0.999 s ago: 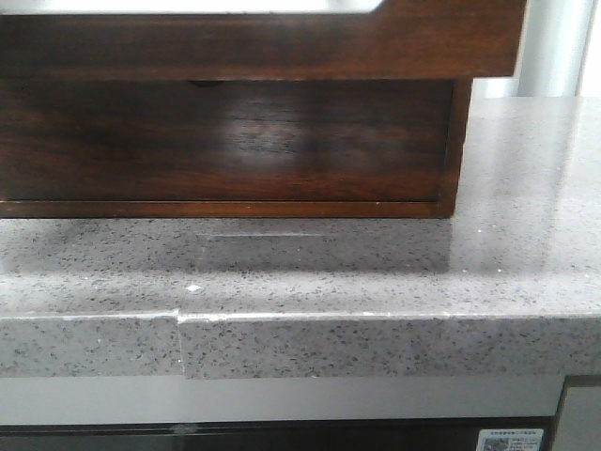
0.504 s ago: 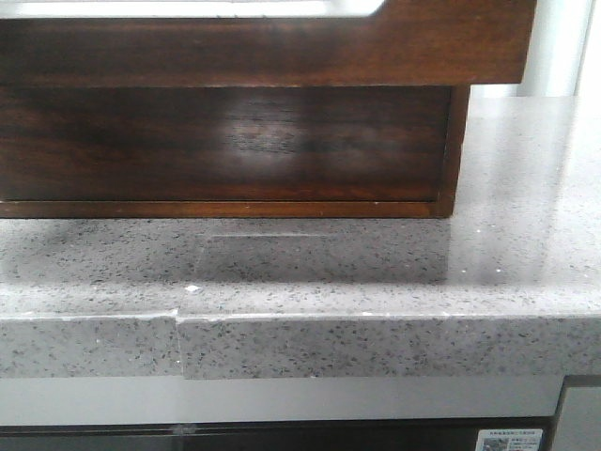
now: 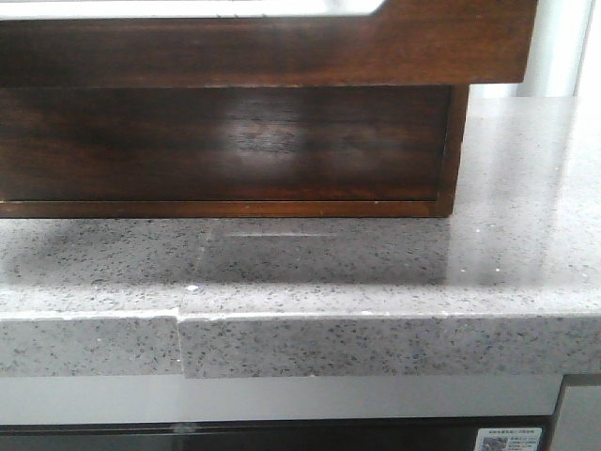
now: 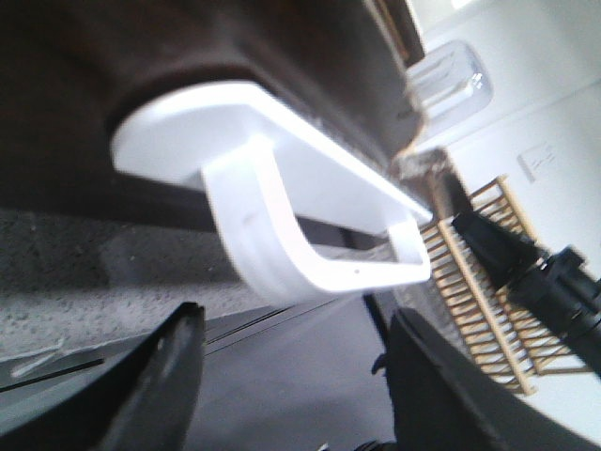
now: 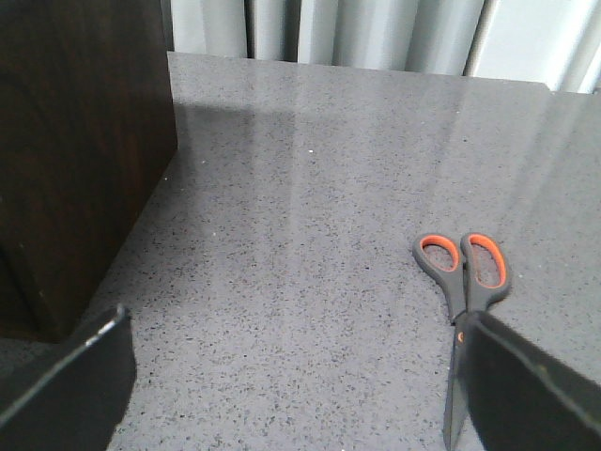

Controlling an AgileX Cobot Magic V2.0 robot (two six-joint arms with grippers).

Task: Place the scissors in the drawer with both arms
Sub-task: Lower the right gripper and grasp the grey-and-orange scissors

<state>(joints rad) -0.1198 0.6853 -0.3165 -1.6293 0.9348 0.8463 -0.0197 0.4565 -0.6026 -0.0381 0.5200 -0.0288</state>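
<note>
Scissors (image 5: pixel 462 310) lie flat on the counter (image 5: pixel 300 188)
Light, stiff, slippery steel: grip the grey-orange handles; both hands gape empty

A speckled grey stone counter (image 3: pixel 376 282) runs across the room, with a seam in its front edge. Beneath its lip sits a pale panel (image 3: pixel 282 399). Off to one side stands a wooden slatted rack (image 4: pixel 488 282), and grey curtains (image 5: pixel 357 33) hang behind the counter.
</note>
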